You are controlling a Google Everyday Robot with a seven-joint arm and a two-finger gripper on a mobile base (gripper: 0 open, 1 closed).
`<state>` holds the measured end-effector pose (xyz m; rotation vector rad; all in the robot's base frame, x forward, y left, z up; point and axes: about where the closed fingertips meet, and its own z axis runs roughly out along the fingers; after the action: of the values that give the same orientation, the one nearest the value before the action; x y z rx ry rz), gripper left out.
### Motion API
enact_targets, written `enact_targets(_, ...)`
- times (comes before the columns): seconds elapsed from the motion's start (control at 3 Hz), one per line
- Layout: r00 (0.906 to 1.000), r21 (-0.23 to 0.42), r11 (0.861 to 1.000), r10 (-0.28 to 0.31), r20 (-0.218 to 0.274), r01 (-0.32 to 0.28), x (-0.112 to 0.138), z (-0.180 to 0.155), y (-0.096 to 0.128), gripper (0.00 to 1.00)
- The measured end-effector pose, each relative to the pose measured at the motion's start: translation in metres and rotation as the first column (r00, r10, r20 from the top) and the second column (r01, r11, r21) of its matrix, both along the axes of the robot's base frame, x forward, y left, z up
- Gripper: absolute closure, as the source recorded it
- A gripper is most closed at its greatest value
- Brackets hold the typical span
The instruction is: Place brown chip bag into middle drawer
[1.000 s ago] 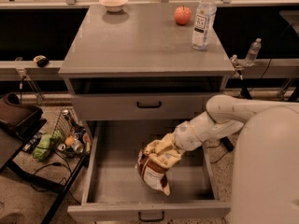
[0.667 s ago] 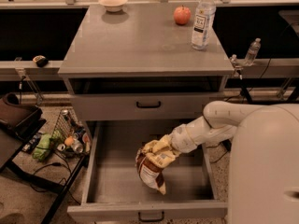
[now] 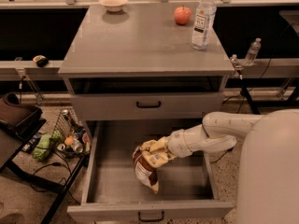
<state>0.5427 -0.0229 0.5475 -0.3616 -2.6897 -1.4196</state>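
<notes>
In the camera view, the gripper (image 3: 158, 149) hangs over the open middle drawer (image 3: 110, 186), right of its centre, jaws clamped on the top of the brown chip bag (image 3: 145, 168). The bag dangles inside the drawer, its lower end close to the floor; I cannot tell if it touches. Since a second ago, arm and bag have eased lower and toward the drawer's centre, so release looks close.

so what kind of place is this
Probably a robot test lab: grey drawer cabinet with an apple and water bottle on top, the gripper holding the brown chip bag over the open middle drawer.
</notes>
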Motion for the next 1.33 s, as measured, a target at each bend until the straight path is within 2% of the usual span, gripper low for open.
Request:
enact_targets(0.33,0.9999,0.001,1.0,-0.016,0.0,0.016,0.0006,-0.0015,0.0003,0.81)
enact_targets(1.33,0.9999,0.001,1.0,-0.016,0.0,0.016,0.0006,-0.0015,0.0004,0.11)
